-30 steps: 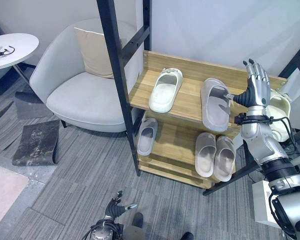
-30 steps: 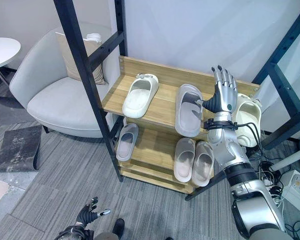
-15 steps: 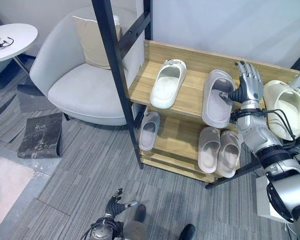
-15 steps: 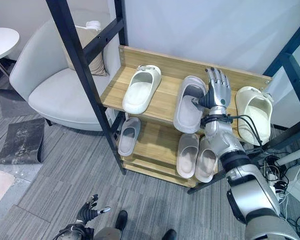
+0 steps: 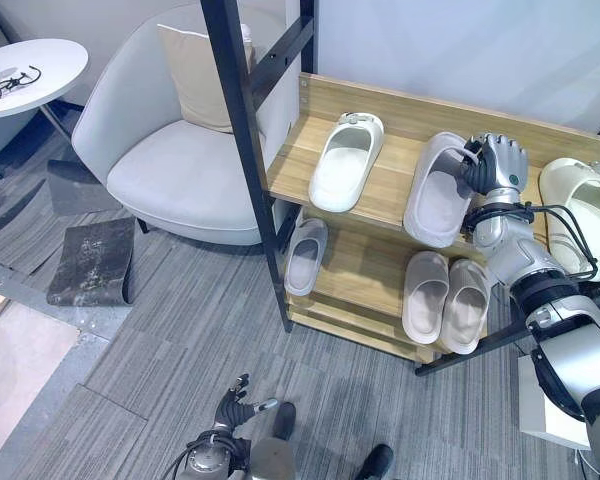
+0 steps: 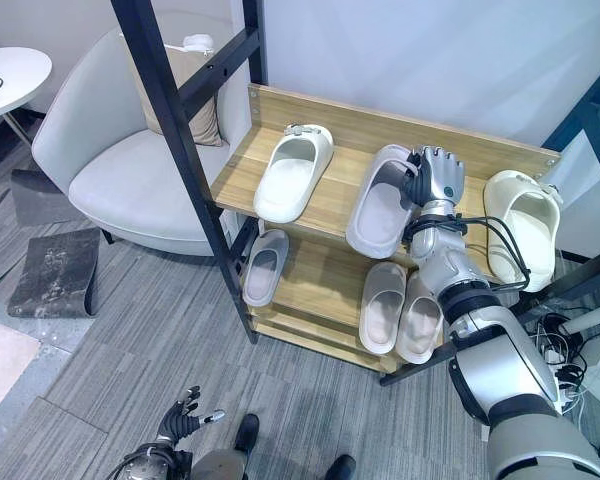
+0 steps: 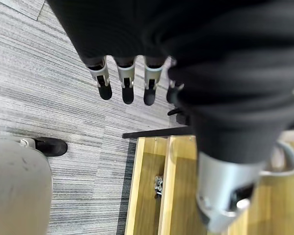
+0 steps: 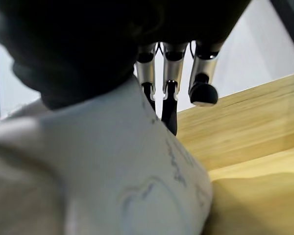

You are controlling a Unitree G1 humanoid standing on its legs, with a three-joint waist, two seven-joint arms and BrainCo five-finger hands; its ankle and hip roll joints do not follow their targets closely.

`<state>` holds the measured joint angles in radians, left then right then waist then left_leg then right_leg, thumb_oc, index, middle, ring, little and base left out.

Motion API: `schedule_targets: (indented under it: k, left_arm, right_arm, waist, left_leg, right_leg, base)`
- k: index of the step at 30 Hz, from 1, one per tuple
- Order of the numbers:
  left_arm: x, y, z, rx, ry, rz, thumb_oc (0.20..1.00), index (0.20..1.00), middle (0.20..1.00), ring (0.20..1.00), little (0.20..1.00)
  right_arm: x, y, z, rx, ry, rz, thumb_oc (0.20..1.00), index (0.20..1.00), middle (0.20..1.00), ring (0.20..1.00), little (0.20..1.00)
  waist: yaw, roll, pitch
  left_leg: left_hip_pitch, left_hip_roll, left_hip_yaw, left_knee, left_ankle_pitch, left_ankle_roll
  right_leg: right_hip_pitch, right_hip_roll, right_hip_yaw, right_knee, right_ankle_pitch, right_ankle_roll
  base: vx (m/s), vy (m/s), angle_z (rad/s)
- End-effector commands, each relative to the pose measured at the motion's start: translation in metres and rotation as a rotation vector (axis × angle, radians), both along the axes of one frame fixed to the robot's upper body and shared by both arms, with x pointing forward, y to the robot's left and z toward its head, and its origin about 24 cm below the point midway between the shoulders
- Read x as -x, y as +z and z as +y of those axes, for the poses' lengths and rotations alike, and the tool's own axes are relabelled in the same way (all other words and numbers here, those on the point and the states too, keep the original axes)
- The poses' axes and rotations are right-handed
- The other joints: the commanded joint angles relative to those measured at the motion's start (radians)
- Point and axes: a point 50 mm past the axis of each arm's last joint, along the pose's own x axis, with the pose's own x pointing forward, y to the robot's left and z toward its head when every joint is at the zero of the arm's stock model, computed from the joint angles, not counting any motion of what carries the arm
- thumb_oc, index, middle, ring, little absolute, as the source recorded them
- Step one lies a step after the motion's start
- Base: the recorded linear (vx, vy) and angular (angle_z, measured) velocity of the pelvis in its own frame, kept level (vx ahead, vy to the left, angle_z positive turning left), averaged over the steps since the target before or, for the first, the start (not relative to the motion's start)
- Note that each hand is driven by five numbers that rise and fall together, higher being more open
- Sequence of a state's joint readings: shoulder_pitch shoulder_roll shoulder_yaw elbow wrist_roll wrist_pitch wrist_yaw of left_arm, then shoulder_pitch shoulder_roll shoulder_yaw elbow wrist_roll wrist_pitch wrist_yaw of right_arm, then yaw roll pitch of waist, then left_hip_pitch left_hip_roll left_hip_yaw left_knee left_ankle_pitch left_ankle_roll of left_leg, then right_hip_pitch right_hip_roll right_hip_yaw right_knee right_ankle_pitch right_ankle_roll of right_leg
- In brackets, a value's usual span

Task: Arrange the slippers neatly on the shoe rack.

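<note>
A wooden shoe rack (image 5: 380, 205) with a black metal frame stood beside a pale grey armchair (image 5: 170, 175). On its top shelf lay three slippers: a white one (image 5: 345, 162) at the left, a grey slipper (image 5: 437, 190) in the middle, and a cream slipper (image 5: 583, 215) at the right end. The lower shelf held three more grey ones: a single slipper (image 5: 305, 258) at the left and a pair (image 5: 445, 300) side by side at the right. That made six slippers in all.

The right hand (image 5: 493, 163) was on the middle grey slipper's strap, fingers curled over its top and thumb inside the opening under it, gripping it. In the right wrist view the fingertips (image 8: 170, 105) hooked over the pale strap. The left hand (image 5: 235, 407) hung low over the carpet, fingers loosely spread and holding nothing.

The slippers looked like light moulded foam, soft yet shape-keeping, probably easy to slide across wood. The arched strap seemed the best place to grip.
</note>
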<state>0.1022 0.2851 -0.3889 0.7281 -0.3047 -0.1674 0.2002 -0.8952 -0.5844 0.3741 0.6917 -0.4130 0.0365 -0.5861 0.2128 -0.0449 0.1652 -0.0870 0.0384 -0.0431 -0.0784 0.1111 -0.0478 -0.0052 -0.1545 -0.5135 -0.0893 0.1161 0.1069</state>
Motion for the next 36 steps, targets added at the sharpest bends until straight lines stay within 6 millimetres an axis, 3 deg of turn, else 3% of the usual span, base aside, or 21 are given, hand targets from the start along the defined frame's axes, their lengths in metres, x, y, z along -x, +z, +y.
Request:
schedule_targets:
  k: [1,2,3,6,7,8,10,11,12,13,17,23,25,26,29,32,33,35,36]
  left_arm:
    - [-0.017,0.007,-0.008,0.012,-0.001,-0.067,1.000,1.000,1.000,1.000,1.000]
    - [-0.017,0.007,-0.008,0.019,0.019,-0.069,1.000,1.000,1.000,1.000,1.000]
    - [-0.016,0.007,-0.007,0.018,0.017,-0.066,1.000,1.000,1.000,1.000,1.000]
    - [-0.013,0.005,-0.010,0.019,0.024,-0.054,1.000,1.000,1.000,1.000,1.000]
    - [-0.013,0.005,-0.010,0.020,0.028,-0.056,1.000,1.000,1.000,1.000,1.000]
    - [-0.012,0.005,-0.010,0.018,0.027,-0.054,1.000,1.000,1.000,1.000,1.000]
    - [-0.010,0.005,-0.013,0.025,0.025,-0.047,1.000,1.000,1.000,1.000,1.000]
    - [-0.009,0.004,-0.013,0.024,0.025,-0.045,1.000,1.000,1.000,1.000,1.000]
    - [-0.006,0.003,-0.016,0.032,0.019,-0.032,1.000,1.000,1.000,1.000,1.000]
    - [-0.006,0.003,-0.016,0.032,0.018,-0.032,1.000,1.000,1.000,1.000,1.000]
    - [-0.003,0.003,-0.013,0.036,0.037,-0.020,1.000,1.000,1.000,1.000,1.000]
    - [-0.006,0.003,-0.007,0.032,0.077,-0.029,1.000,1.000,1.000,1.000,1.000]
    - [-0.008,0.004,-0.006,0.028,0.086,-0.039,1.000,1.000,1.000,1.000,1.000]
    - [-0.011,0.005,-0.005,0.025,0.095,-0.053,1.000,1.000,1.000,1.000,1.000]
    - [-0.012,0.006,-0.005,0.022,0.097,-0.060,1.000,1.000,1.000,1.000,1.000]
    - [-0.010,0.002,-0.006,0.020,0.116,-0.051,1.000,1.000,1.000,1.000,1.000]
    - [-0.010,0.003,-0.008,0.026,0.119,-0.058,1.000,1.000,1.000,1.000,1.000]
    - [-0.011,0.003,-0.012,0.036,0.116,-0.066,1.000,1.000,1.000,1.000,1.000]
    - [-0.011,0.003,-0.018,0.049,0.106,-0.072,1.000,1.000,1.000,1.000,1.000]
  right_arm:
    - [0.017,0.052,0.009,0.043,0.068,-0.245,0.200,0.200,0.200,0.200,0.200]
    - [0.033,0.057,0.017,0.022,0.133,-0.323,0.200,0.200,0.200,0.200,0.200]
    - [0.034,0.056,0.016,0.021,0.130,-0.320,0.200,0.200,0.200,0.200,0.200]
    - [0.062,0.059,0.023,-0.082,0.226,-0.450,0.200,0.200,0.200,0.200,0.200]
    - [0.080,0.067,0.031,-0.135,0.311,-0.541,0.200,0.200,0.200,0.200,0.200]
    - [0.082,0.066,0.031,-0.137,0.310,-0.539,0.200,0.200,0.200,0.200,0.200]
    - [0.106,0.058,0.051,-0.355,0.547,-0.580,0.200,0.200,0.200,0.200,0.200]
    - [0.107,0.058,0.051,-0.357,0.548,-0.577,0.200,0.200,0.200,0.200,0.200]
    - [0.121,0.055,0.068,-0.559,0.789,-0.563,0.200,0.200,0.200,0.200,0.200]
    - [0.121,0.055,0.067,-0.560,0.789,-0.562,0.200,0.200,0.200,0.200,0.200]
    - [0.139,0.044,0.109,-0.809,1.213,-0.375,0.200,0.200,0.200,0.200,0.200]
    - [0.158,0.023,0.171,-0.883,1.591,-0.015,0.200,0.200,0.200,0.200,0.200]
    - [0.159,0.014,0.185,-0.871,1.626,0.067,0.200,0.200,0.200,0.200,0.200]
    - [0.160,-0.003,0.199,-0.858,1.632,0.181,0.200,0.200,0.200,0.200,0.200]
    - [0.158,-0.017,0.206,-0.727,1.586,0.239,0.200,0.200,0.200,0.200,0.200]
    - [0.151,-0.033,0.204,-0.367,1.377,0.189,0.200,0.200,0.200,0.200,0.200]
    - [0.147,-0.047,0.205,-0.338,1.324,0.228,0.200,0.200,0.200,0.200,0.200]
    - [0.137,-0.057,0.198,-0.193,1.183,0.193,0.200,0.200,0.200,0.200,0.200]
    - [0.123,-0.075,0.187,-0.084,1.027,0.198,0.200,0.200,0.200,0.200,0.200]
  waist:
    - [0.018,-0.023,0.009]
    - [0.004,-0.020,0.008]
    - [0.005,-0.021,0.006]
    - [-0.010,-0.016,0.002]
    - [-0.021,-0.013,0.001]
    - [-0.020,-0.015,0.000]
    - [-0.030,-0.007,0.001]
    - [-0.031,-0.008,-0.001]
    - [-0.032,-0.003,0.001]
    - [-0.034,-0.004,-0.001]
    - [-0.033,0.005,-0.003]
    - [-0.006,0.013,-0.002]
    - [0.005,0.014,0.000]
    - [0.021,0.016,0.003]
    - [0.031,0.017,0.010]
    - [0.040,0.020,0.020]
    - [0.041,0.022,0.026]
    - [0.045,0.027,0.040]
    - [0.046,0.034,0.063]
  left_leg:
    - [0.041,-0.051,-0.016,0.018,-0.093,0.004]
    - [0.044,-0.050,-0.014,0.018,-0.093,0.002]
    - [0.043,-0.051,-0.015,0.018,-0.093,0.002]
    - [0.047,-0.049,-0.012,0.015,-0.090,0.000]
    - [0.047,-0.047,-0.009,0.013,-0.087,-0.002]
    - [0.048,-0.047,-0.010,0.012,-0.086,-0.002]
    - [0.051,-0.045,-0.006,0.010,-0.080,-0.004]
    - [0.050,-0.045,-0.007,0.010,-0.080,-0.004]
    - [0.057,-0.042,-0.008,0.009,-0.078,-0.009]
    - [0.053,-0.044,-0.010,0.009,-0.074,-0.007]
    - [0.049,-0.045,-0.020,0.007,-0.062,-0.013]
    - [0.038,-0.046,-0.055,0.009,-0.048,-0.028]
    - [0.035,-0.047,-0.068,0.009,-0.045,-0.030]
    - [0.030,-0.048,-0.082,0.010,-0.041,-0.033]
    - [0.025,-0.050,-0.101,0.011,-0.036,-0.040]
    - [0.019,-0.052,-0.116,0.012,-0.032,-0.044]
    - [0.016,-0.053,-0.120,0.015,-0.033,-0.045]
    - [0.009,-0.055,-0.124,0.024,-0.034,-0.045]
    - [-0.002,-0.057,-0.127,0.037,-0.035,-0.043]
  right_leg:
    - [0.109,0.027,0.011,0.005,-0.130,0.030]
    - [0.111,0.027,0.014,0.005,-0.131,0.029]
    - [0.111,0.026,0.013,0.005,-0.131,0.030]
    - [0.114,0.026,0.010,0.006,-0.133,0.029]
    - [0.113,0.026,0.012,0.006,-0.134,0.028]
    - [0.114,0.026,0.011,0.006,-0.134,0.028]
    - [0.115,0.026,0.012,0.008,-0.134,0.027]
    - [0.115,0.026,0.011,0.007,-0.134,0.027]
    - [0.122,0.028,0.011,0.010,-0.140,0.023]
    - [0.120,0.026,0.009,0.009,-0.136,0.024]
    - [0.121,0.026,-0.005,0.014,-0.136,0.020]
    - [0.126,0.030,-0.040,0.024,-0.144,0.010]
    - [0.129,0.031,-0.056,0.026,-0.145,0.009]
    - [0.131,0.031,-0.072,0.029,-0.148,0.007]
    - [0.132,0.033,-0.092,0.034,-0.156,0.003]
    - [0.133,0.038,-0.112,0.040,-0.165,0.001]
    - [0.133,0.039,-0.119,0.041,-0.167,0.001]
    - [0.127,0.040,-0.126,0.049,-0.174,0.001]
    - [0.115,0.038,-0.129,0.063,-0.180,0.001]
  base:
    - [0.00,0.000,0.00]
    - [0.00,0.000,0.00]
    - [0.00,0.000,0.00]
    - [-0.03,-0.016,0.01]
    - [-0.04,-0.023,0.01]
    - [-0.04,-0.037,0.00]
    - [-0.06,-0.023,-0.05]
    - [-0.07,-0.031,-0.04]
    - [-0.03,-0.018,-0.04]
    - [-0.06,-0.029,-0.05]
    - [-0.06,-0.029,0.01]
    - [-0.06,-0.029,0.12]
    - [-0.05,-0.030,0.29]
    - [-0.05,-0.032,0.31]
    - [-0.03,-0.020,0.34]
    - [-0.02,-0.019,0.26]
    - [-0.03,-0.017,0.22]
    - [-0.06,-0.012,0.13]
    - [-0.12,-0.005,0.00]
